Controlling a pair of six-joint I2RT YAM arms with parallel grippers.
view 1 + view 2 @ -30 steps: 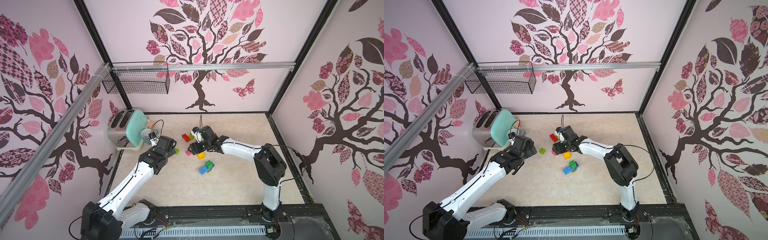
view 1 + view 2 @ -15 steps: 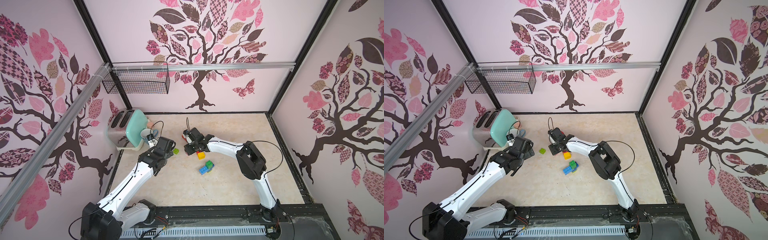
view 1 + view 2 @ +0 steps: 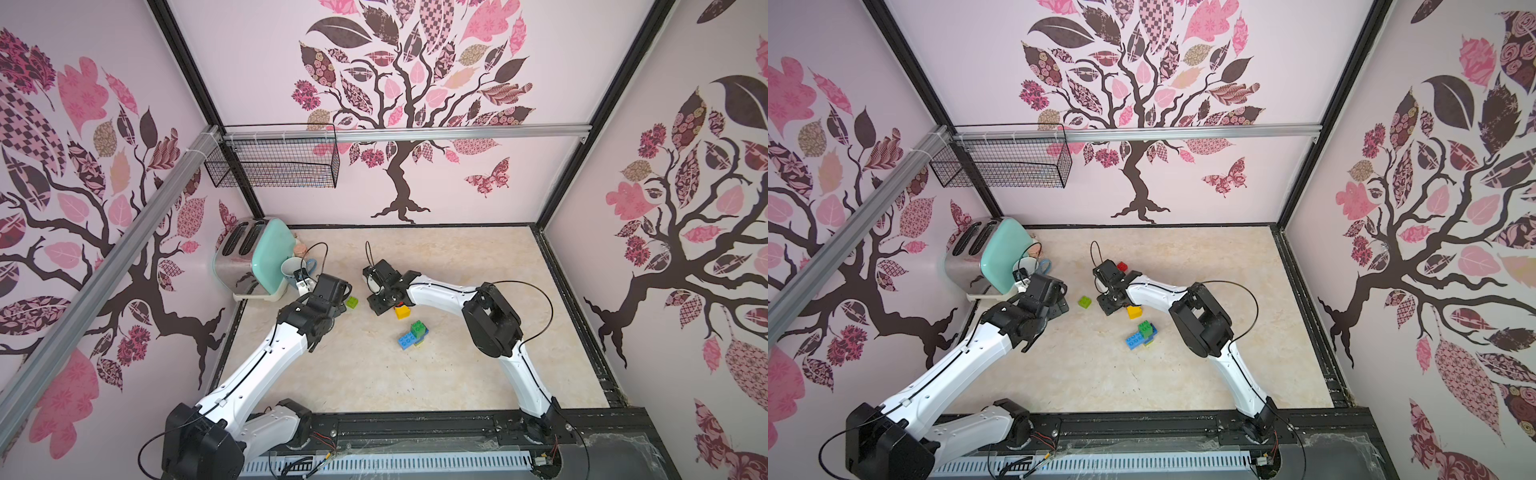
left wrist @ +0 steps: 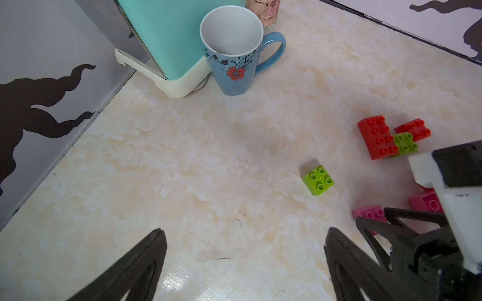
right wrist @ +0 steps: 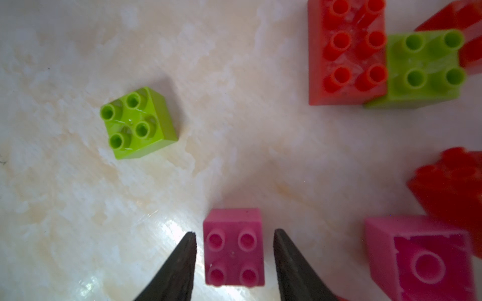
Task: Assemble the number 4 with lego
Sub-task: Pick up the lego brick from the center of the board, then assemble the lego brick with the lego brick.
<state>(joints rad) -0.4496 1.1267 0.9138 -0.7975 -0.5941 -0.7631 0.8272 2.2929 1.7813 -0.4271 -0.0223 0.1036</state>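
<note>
The lego lies loose on the marble floor. My right gripper (image 5: 234,232) is open, and its fingers straddle a pink four-stud brick (image 5: 233,250) with a narrow gap on each side. In both top views the right gripper (image 3: 380,305) (image 3: 1106,305) hides that brick. A lime brick (image 5: 138,123) (image 3: 352,302) (image 3: 1085,302) sits alone between the arms. Red bricks (image 5: 345,52) (image 4: 377,136) touch a second green brick (image 5: 423,67). Another pink brick (image 5: 420,260) lies overturned. A yellow brick (image 3: 402,311) and a blue-and-green stack (image 3: 413,334) lie nearer the front. My left gripper (image 4: 245,229) is wide open over bare floor.
A mint toaster (image 3: 257,257) stands against the left wall with a blue flowered mug (image 4: 234,52) (image 3: 293,268) beside it and a small jar (image 4: 262,10) behind. A wire basket (image 3: 274,162) hangs on the back left rail. Walls enclose three sides.
My right arm has swung left and lower, and its jaws have narrowed round the pink brick. The left arm has stayed where it was, still open.
</note>
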